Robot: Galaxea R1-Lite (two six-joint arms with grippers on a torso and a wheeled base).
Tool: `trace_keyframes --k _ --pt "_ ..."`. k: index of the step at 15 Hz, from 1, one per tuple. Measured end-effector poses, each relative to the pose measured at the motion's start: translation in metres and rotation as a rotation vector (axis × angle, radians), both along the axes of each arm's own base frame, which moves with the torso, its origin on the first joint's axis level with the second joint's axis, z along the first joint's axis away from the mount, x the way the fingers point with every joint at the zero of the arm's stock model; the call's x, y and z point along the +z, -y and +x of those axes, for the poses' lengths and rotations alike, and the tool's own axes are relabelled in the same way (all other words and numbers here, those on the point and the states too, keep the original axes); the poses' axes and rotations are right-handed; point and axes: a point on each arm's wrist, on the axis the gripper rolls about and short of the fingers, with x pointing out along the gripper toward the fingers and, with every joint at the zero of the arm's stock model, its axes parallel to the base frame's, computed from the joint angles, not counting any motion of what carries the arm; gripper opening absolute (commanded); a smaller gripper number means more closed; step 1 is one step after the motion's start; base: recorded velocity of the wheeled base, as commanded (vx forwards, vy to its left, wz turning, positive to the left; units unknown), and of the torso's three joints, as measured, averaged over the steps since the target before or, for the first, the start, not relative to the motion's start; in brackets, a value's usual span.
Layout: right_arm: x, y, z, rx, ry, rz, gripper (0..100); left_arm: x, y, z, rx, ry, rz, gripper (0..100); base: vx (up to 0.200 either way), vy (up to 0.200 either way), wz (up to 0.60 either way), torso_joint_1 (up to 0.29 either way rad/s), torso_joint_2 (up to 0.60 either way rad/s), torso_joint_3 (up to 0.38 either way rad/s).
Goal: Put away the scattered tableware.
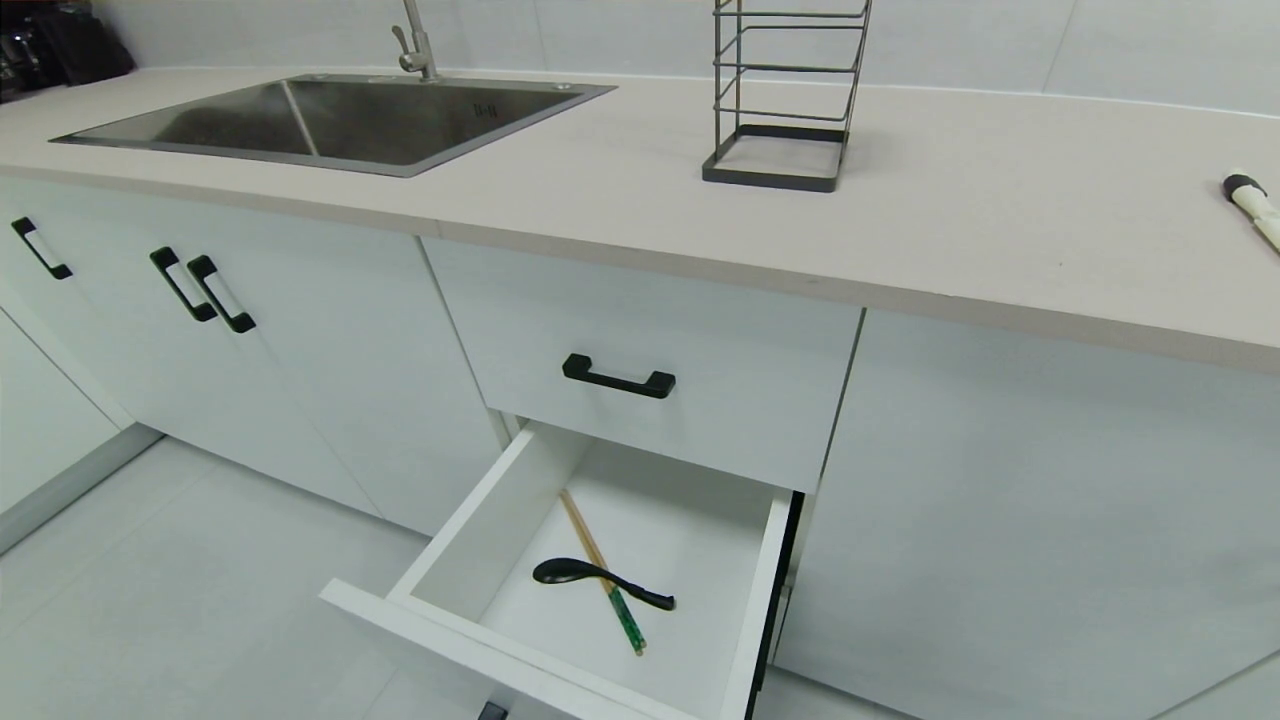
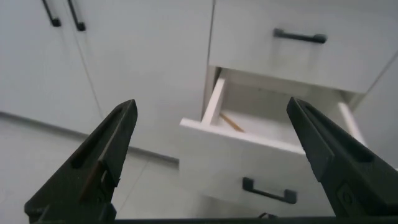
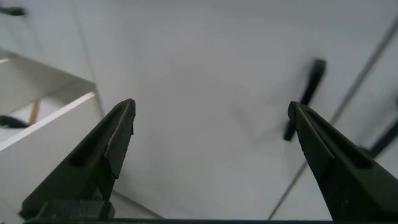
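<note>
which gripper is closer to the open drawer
Left, by the look of it. The left gripper sits open right in front of the drawer, facing its front. The right gripper is off to the drawer's side, open, facing a cabinet door.

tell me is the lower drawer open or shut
Open. The lower drawer is pulled out from the cabinet, with a black spoon and chopsticks lying inside.

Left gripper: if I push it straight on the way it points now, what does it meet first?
Probably the open drawer, at its front panel's upper corner, which sits straight ahead of the left gripper, itself open. Depth is unclear, so ease in.
</note>
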Motion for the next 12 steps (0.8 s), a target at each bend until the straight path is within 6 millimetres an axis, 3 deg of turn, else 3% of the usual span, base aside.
trace_keyframes --k 2,4,8,12 --pt "-0.016 0.004 0.000 -0.156 -0.138 0.040 100 0.014 0.002 0.014 -0.091 -0.089 0.006 100 0.000 0.000 0.00 0.000 0.00 0.000" --pt "-0.018 0.004 0.000 -0.172 -0.155 0.057 100 0.015 0.004 0.037 -0.183 -0.228 0.008 100 0.000 0.000 0.00 0.000 0.00 0.000" --pt "-0.023 0.002 -0.003 -0.036 -0.139 0.116 100 -0.004 0.014 0.074 -0.359 -0.521 0.037 100 0.000 0.000 0.00 0.000 0.00 0.000" --pt "-0.025 0.001 -0.005 0.023 -0.142 0.084 100 -0.025 0.023 0.092 -0.408 -0.718 0.092 100 0.000 0.000 0.00 0.000 0.00 0.000"
